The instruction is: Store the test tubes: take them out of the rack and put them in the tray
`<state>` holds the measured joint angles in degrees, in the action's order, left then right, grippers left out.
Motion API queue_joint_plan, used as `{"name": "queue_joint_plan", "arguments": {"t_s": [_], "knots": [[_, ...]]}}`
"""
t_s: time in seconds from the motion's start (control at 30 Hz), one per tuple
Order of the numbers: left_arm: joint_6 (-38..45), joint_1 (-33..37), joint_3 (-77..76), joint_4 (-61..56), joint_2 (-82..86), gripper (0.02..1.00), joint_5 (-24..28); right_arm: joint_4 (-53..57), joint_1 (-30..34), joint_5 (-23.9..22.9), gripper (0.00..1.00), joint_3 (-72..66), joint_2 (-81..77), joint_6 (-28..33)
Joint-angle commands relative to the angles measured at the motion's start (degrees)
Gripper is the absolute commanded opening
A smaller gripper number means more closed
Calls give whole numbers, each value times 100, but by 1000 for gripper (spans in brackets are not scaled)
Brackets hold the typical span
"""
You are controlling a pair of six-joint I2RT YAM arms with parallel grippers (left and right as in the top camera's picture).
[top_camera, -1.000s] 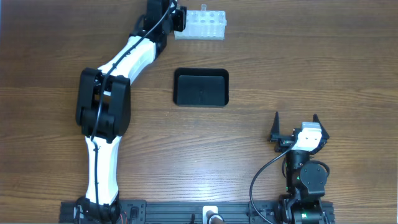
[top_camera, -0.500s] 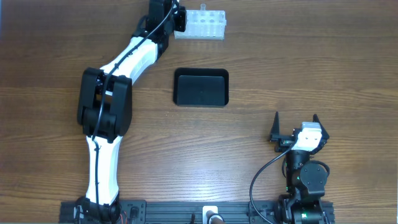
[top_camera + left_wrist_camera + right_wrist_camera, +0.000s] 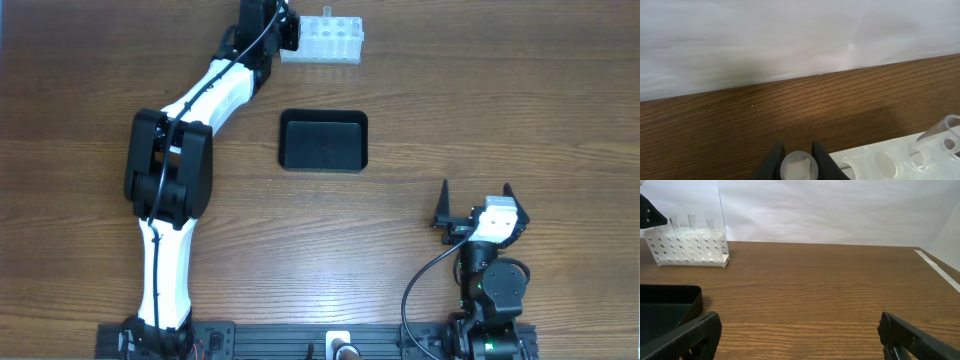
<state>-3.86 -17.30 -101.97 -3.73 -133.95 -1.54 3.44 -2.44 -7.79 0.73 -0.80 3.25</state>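
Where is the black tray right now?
In the top view the black tray sits near the middle of the table, just below the white rack and apart from it.

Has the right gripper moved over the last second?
No. The right gripper sits at the same spot, below and right of the black tray, jaws open, in all three top views.

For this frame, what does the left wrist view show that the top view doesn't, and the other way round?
Left wrist view gives: the left end effector closed on a test tube at its rim, with a tilted tube farther along. Top view gives: the black tray, empty, in the middle, and the right end effector open near its own base. Shared: the white rack standing on the wooden table.
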Motion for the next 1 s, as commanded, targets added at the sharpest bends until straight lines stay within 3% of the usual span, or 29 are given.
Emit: {"name": "queue_joint_plan", "arguments": {"t_s": [0.03, 0.4, 1.0], "knots": [[46, -28, -155, -35, -66, 154, -48, 15, 37, 31, 991, -44, 46, 4], [46, -28, -155, 46, 223, 137, -48, 15, 37, 31, 991, -44, 46, 4], [339, -70, -155, 1567, 2907, 121, -31, 15, 37, 31, 991, -44, 46, 4]]}}
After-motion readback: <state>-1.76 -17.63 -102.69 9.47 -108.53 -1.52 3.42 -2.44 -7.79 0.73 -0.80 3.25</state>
